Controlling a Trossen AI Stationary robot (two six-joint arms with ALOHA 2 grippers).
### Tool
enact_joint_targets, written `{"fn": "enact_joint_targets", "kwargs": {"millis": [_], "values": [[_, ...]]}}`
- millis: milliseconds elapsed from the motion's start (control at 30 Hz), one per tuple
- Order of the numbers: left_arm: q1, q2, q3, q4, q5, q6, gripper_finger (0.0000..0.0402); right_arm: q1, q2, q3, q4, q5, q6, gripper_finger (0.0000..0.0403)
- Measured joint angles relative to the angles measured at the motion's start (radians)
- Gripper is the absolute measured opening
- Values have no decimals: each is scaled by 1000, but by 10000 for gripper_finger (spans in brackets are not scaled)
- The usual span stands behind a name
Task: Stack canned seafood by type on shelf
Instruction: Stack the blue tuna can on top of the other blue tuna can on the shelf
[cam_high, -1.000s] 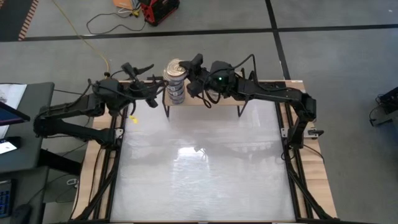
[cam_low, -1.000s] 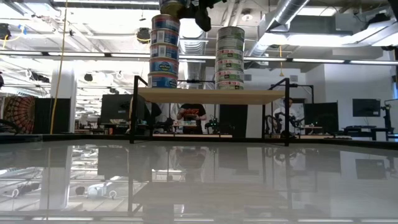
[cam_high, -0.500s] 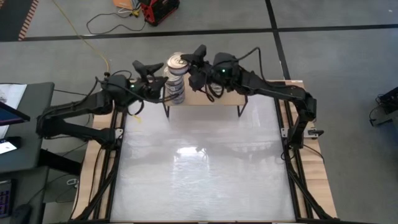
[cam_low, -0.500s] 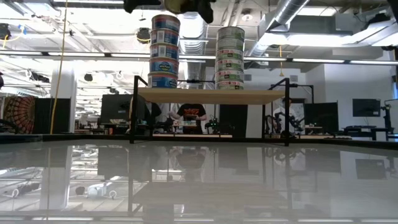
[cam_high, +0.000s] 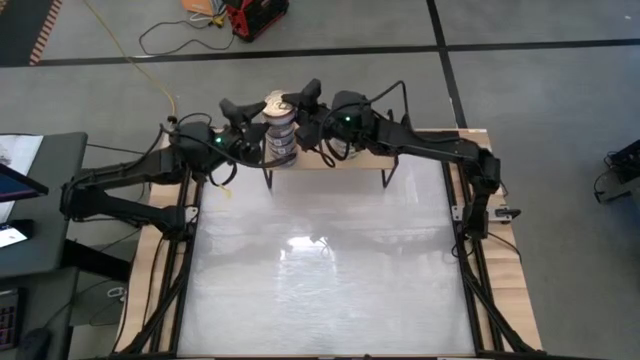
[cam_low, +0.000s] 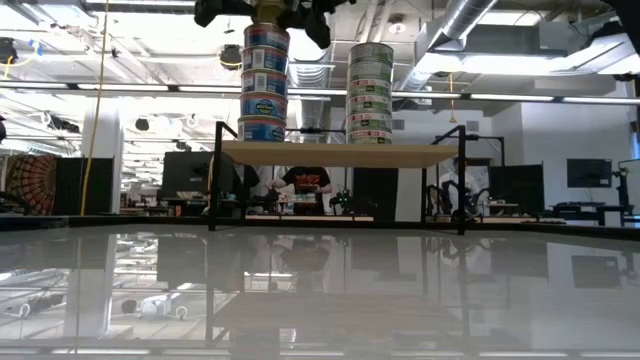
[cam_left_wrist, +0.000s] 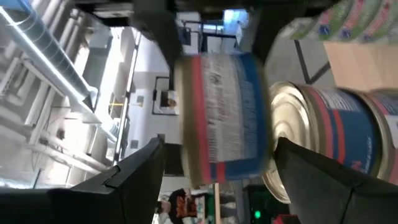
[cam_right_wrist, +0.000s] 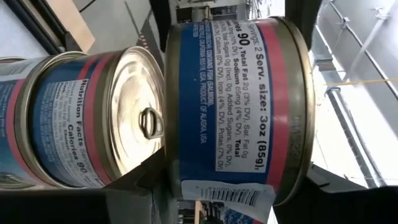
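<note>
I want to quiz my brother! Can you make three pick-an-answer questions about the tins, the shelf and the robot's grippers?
1. Where do the tins stand? A the floor. B the wooden shelf. C the white tabletop.
2. How many stacks are there? A one. B four. C two.
3. What is the right gripper doing? A holding a blue-labelled tin. B hanging empty. C pushing the shelf.
Answers: B, both stacks rest on its board; C, a blue stack and a green stack; A, its fingers clamp the tin above the blue stack.
</note>
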Motion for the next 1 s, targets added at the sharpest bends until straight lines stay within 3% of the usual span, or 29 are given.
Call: {"fn": "enact_joint_targets", "kwargs": {"millis": [367,733,1000], "values": [[-1,1,0,-36,-13,14,259,16,0,0,-5,-1,-4,223],[0,2,0,-71,-24,-36,198,33,0,0,-10,8,4,258],[0,2,0,-74,-33,-60,196,39,0,0,-17,33,30,261]]}}
